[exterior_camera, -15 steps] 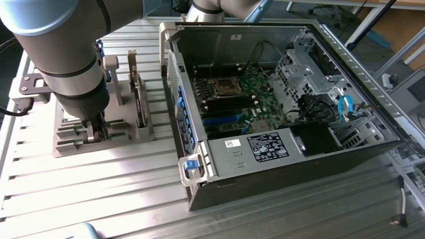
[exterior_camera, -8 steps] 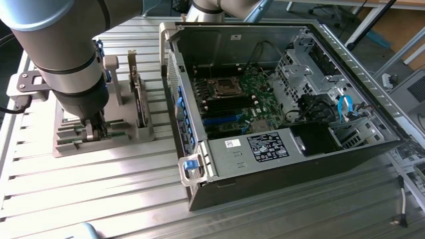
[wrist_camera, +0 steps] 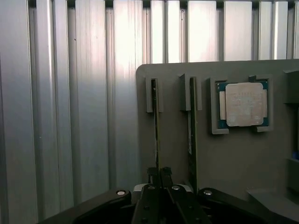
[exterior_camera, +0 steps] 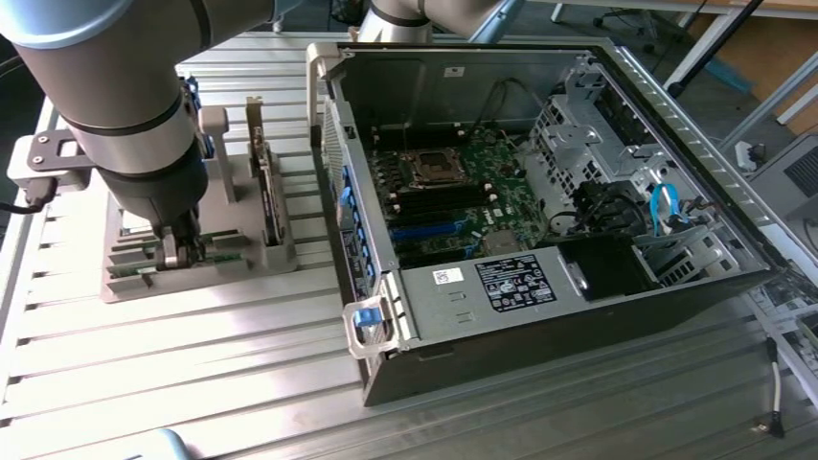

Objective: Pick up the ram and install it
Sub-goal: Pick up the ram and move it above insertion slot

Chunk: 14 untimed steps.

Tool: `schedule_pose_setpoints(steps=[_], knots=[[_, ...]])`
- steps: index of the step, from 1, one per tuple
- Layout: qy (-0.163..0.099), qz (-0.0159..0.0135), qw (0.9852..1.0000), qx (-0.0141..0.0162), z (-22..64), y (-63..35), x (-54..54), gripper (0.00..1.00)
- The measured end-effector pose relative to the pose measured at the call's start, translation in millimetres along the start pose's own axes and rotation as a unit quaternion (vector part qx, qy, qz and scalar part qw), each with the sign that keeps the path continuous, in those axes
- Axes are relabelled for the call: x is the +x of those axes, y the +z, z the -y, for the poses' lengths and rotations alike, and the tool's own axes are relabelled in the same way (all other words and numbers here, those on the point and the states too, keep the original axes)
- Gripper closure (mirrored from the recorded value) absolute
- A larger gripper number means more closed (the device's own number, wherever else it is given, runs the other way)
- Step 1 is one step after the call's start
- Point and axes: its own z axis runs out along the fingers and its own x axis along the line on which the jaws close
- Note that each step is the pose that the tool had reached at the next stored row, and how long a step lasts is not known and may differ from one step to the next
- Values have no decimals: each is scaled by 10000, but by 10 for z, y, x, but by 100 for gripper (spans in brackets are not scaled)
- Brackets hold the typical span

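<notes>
Ram stick (wrist_camera: pixel 155 121) stands on edge in a slot of the grey holder (wrist_camera: pixel 233 158), beside a second board (wrist_camera: pixel 192 121) and the square processor (wrist_camera: pixel 243 104). The gripper (wrist_camera: pixel 159 172) is almost closed, pinching the ram's edge. At the exterior view's right, an open computer case (exterior_camera: pixel 550 192) rests on the ribbed table (wrist_camera: pixel 70 116).

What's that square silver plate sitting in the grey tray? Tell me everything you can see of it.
The square silver chip has a pale metal lid with faint markings, on a slightly larger blue-green board showing at its edges. It lies flat, lid up, in a square pocket of the grey plastic holder, whose raised lips hug its sides. Nothing else touches it; the robot's hand is apart, closed on a thin dark stick.
</notes>
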Motion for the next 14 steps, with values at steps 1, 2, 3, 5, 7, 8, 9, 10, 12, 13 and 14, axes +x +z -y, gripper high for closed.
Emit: schedule_pose_setpoints(steps=[1,2,3,5,7,8,9,10,12,13,14], knots=[[1,0,10000,0,0,-9,0,88],[3,0,10000,0,0,-17,-1,88],[6,0,10000,0,0,-25,-1,88],[12,0,10000,0,0,-39,-2,88],[18,0,10000,0,0,-59,-2,88],[21,0,10000,0,0,-70,-2,88],[24,0,10000,1,0,-80,-3,88],[27,0,10000,1,0,-89,-3,88],[32,0,10000,1,0,-109,-4,88],[35,0,10000,1,-1,-119,-4,88],[37,1,10000,2,0,-131,-5,88]])
